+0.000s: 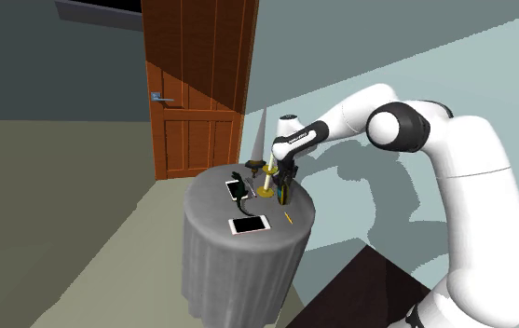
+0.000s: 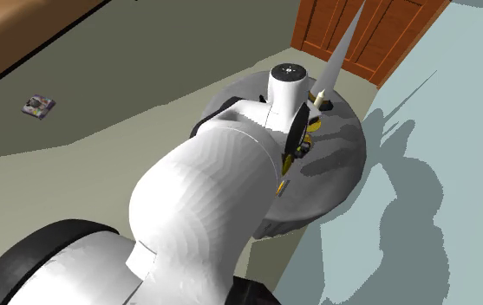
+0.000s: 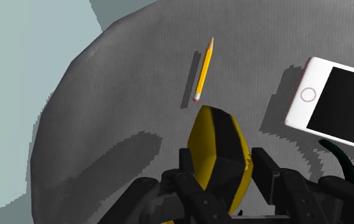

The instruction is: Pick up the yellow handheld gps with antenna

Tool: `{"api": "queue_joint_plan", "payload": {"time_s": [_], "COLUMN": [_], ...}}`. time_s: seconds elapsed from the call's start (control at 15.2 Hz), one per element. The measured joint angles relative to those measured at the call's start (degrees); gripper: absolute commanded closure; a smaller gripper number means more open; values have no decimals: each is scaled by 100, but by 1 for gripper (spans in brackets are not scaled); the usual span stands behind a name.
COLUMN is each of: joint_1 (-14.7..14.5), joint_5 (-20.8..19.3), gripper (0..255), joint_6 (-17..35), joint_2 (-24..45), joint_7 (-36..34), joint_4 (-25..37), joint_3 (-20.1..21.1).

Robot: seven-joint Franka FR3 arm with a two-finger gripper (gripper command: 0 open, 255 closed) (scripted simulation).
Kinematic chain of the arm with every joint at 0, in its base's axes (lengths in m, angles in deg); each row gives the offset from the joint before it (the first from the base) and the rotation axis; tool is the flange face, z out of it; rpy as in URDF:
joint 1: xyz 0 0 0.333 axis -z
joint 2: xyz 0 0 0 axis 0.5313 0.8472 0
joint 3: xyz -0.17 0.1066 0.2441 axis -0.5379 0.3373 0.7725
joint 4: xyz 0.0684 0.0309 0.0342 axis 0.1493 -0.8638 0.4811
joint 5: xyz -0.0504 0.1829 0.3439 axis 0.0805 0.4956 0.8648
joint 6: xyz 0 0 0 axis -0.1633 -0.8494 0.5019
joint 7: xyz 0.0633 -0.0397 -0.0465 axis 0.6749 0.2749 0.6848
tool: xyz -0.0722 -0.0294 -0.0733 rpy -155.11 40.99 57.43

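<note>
The yellow GPS (image 3: 217, 143) is clasped between the fingers of the gripper (image 3: 225, 184) over the grey worktop (image 1: 206, 205). In the shoulder view, a white phone (image 1: 249, 225) is located at 7 o'clock from it and a pencil (image 1: 288, 216) at 6 o'clock.

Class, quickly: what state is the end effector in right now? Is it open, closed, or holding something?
End effector: closed, holding the yellow and black GPS between its fingers.
</note>
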Motion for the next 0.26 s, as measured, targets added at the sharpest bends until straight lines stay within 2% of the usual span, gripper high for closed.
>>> {"api": "queue_joint_plan", "payload": {"time_s": [0.26], "joint_1": [6], "joint_5": [12], "gripper": [255], "joint_6": [-177], "joint_2": [-169], "joint_7": [41], "joint_4": [12], "joint_3": [5]}}
